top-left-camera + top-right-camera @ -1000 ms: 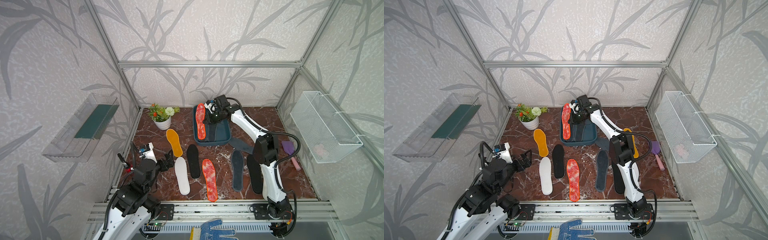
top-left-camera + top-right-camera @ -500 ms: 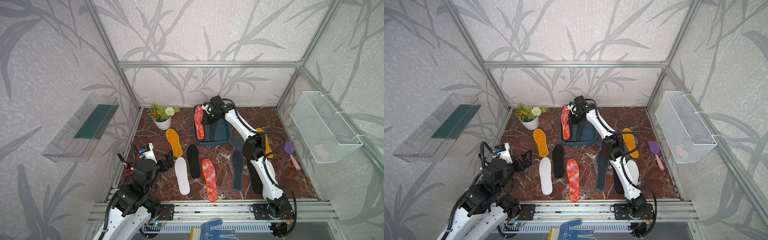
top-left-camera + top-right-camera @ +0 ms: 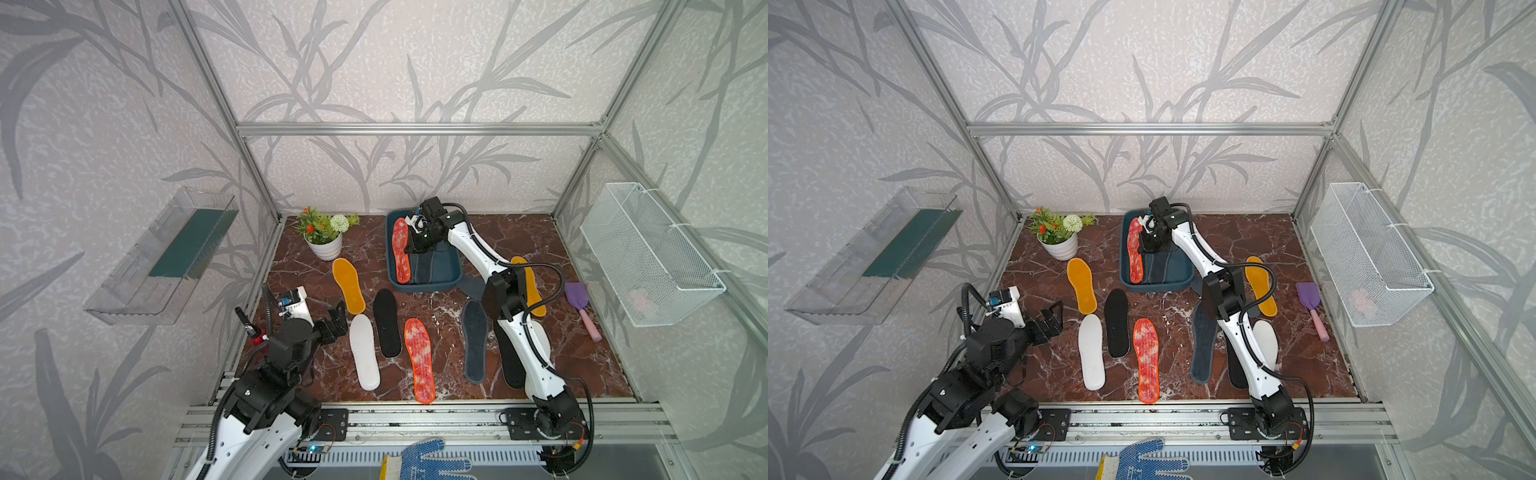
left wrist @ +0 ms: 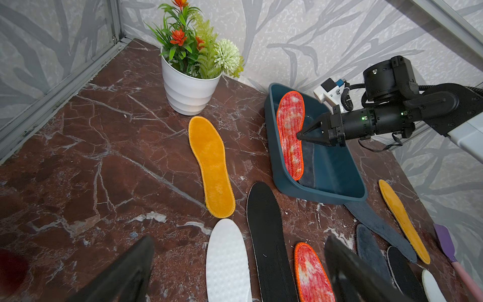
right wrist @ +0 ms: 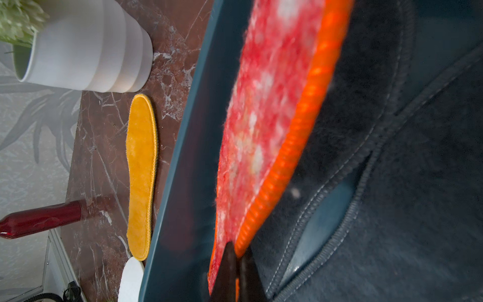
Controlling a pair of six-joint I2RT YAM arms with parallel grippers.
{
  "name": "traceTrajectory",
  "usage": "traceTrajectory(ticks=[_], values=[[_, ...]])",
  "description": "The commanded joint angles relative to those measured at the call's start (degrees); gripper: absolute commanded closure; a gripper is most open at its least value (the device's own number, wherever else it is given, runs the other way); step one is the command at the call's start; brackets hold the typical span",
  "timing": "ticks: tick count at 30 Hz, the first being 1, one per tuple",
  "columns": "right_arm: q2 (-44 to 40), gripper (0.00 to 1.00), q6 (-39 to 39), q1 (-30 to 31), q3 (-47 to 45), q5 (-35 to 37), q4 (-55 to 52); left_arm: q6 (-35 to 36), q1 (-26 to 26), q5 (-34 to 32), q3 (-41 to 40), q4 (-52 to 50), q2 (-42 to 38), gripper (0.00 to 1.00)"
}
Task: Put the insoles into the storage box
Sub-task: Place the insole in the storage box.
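arms (image 3: 540,374): white links, black joints | cables (image 4: 345,99): black, ribbed | right tool (image 4: 303,135): black, tapered | wrist lights (image 4: 362,118): green

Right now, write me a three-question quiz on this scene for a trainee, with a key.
1. True or false: the left gripper holds an insole.
2. Which thing is the right gripper shut on? A: a white insole. B: the red-orange insole leaning in the storage box. C: the purple shovel.
3. Fill in: the insole on the table nearest the flower pot is ___ in colour.

Key
1. False: its jaws stand open and empty.
2. B.
3. Yellow: the yellow insole.
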Motion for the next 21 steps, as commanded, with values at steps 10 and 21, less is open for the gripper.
traceTrajectory(ticks=[10, 21], values=[[4.7, 1.00, -1.2, -0.5, 3.2, 1.1, -0.3, -1.2, 0.1, -1.0, -0.1, -0.4, 1.2, 0.01], [1.5, 0.52, -3.4, 0.0, 3.4, 2.6, -2.2, -2.8, 0.1, -2.0, 0.6, -1.8, 3.1, 0.01]])
